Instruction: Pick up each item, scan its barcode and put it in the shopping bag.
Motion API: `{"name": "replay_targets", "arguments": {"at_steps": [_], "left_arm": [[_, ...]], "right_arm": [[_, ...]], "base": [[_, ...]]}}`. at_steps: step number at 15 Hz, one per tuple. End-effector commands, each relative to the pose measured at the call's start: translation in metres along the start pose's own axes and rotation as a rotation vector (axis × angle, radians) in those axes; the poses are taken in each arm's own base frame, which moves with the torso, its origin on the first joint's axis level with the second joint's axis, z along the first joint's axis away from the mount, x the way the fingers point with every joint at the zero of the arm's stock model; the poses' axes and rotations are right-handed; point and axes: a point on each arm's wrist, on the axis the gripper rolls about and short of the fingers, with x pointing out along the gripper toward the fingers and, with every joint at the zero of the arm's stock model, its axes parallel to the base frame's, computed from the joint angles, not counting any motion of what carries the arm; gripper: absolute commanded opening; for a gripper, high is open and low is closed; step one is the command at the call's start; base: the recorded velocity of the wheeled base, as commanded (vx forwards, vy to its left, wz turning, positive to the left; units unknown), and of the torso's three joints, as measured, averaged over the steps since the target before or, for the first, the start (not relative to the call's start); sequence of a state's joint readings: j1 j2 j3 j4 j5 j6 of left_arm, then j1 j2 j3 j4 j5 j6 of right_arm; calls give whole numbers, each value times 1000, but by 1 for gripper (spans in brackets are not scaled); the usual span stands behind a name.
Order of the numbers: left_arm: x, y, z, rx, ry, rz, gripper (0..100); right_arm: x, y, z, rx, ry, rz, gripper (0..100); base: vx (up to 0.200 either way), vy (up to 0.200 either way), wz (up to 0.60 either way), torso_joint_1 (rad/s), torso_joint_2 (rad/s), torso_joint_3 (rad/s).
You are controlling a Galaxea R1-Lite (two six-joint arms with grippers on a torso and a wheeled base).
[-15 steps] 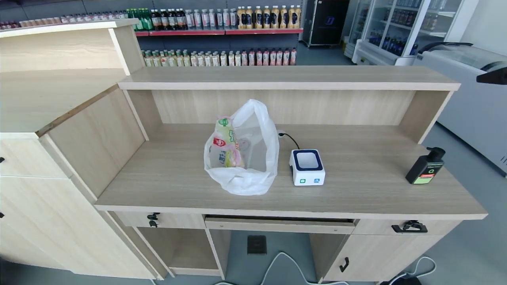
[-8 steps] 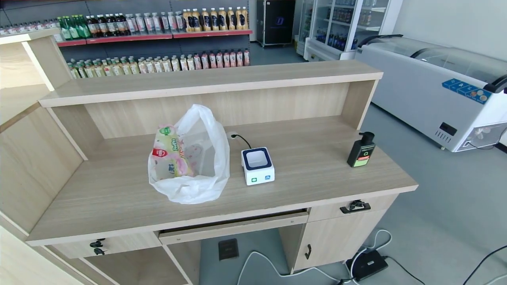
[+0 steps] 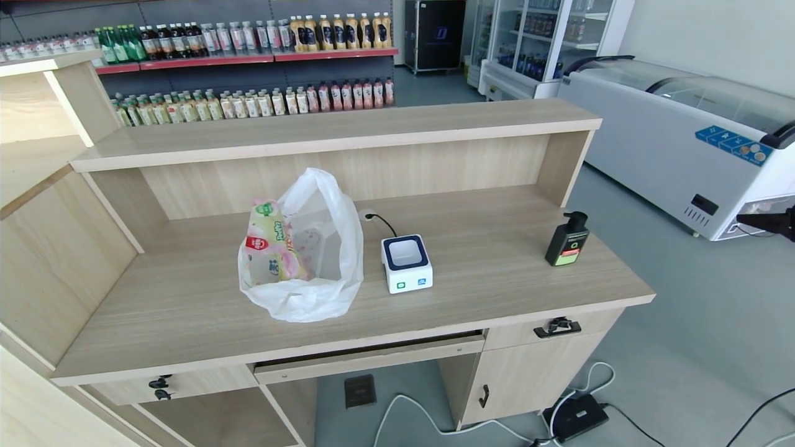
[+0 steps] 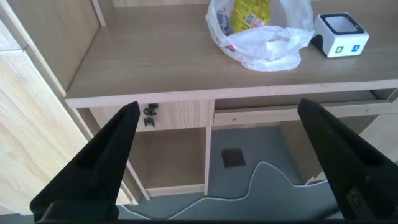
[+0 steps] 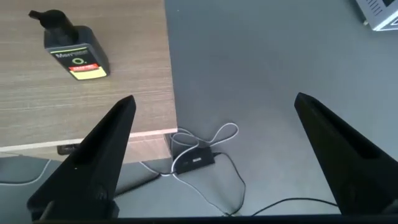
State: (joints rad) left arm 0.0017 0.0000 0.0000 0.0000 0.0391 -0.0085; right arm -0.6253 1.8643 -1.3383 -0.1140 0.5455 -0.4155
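A white shopping bag [image 3: 304,273] stands open on the wooden counter [image 3: 497,273], with a green and pink snack packet [image 3: 269,245] upright inside it. Just right of the bag sits the white scanner [image 3: 407,265], its dark window facing up. A black pump bottle [image 3: 567,239] stands near the counter's right end. My left gripper [image 4: 219,106] is open and holds nothing, below and in front of the counter's front edge, facing the bag [image 4: 261,40] and scanner [image 4: 340,34]. My right gripper [image 5: 214,98] is open and holds nothing, off the counter's right end over the floor, with the bottle [image 5: 71,53] ahead of it.
A raised shelf and side panels wall the counter at the back and left. Drawers with black handles [image 3: 557,326] sit under the front edge. Cables and a power strip [image 5: 194,160] lie on the floor at the right. A chest freezer [image 3: 683,143] stands to the right.
The head camera has swung, so the whole picture shifted left. Bag, scanner and bottle have kept their places on the counter. A dark tip of my right arm now shows at the right edge.
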Motion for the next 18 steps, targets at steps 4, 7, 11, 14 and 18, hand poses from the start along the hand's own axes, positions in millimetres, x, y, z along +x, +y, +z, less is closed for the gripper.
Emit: {"name": "replay_targets", "arguments": {"at_steps": [4, 7, 11, 14, 18], "left_arm": [[0, 0, 0, -1, 0, 1, 100], [0, 0, 0, -1, 0, -1, 100], [0, 0, 0, -1, 0, 1, 100], [0, 0, 0, -1, 0, 1, 100], [0, 0, 0, -1, 0, 1, 100]], "right_arm": [[44, 2, -4, -7, 4, 63, 100], [69, 12, -1, -29, -10, 108, 100], [85, 25, 3, -52, -28, 145, 100], [92, 33, 1, -53, -19, 168, 100], [106, 46, -3, -64, -22, 201, 100]], "base": [[0, 0, 0, 0, 0, 0], [0, 0, 0, 0, 0, 0], [0, 0, 0, 0, 0, 0], [0, 0, 0, 0, 0, 0], [0, 0, 0, 0, 0, 0]]}}
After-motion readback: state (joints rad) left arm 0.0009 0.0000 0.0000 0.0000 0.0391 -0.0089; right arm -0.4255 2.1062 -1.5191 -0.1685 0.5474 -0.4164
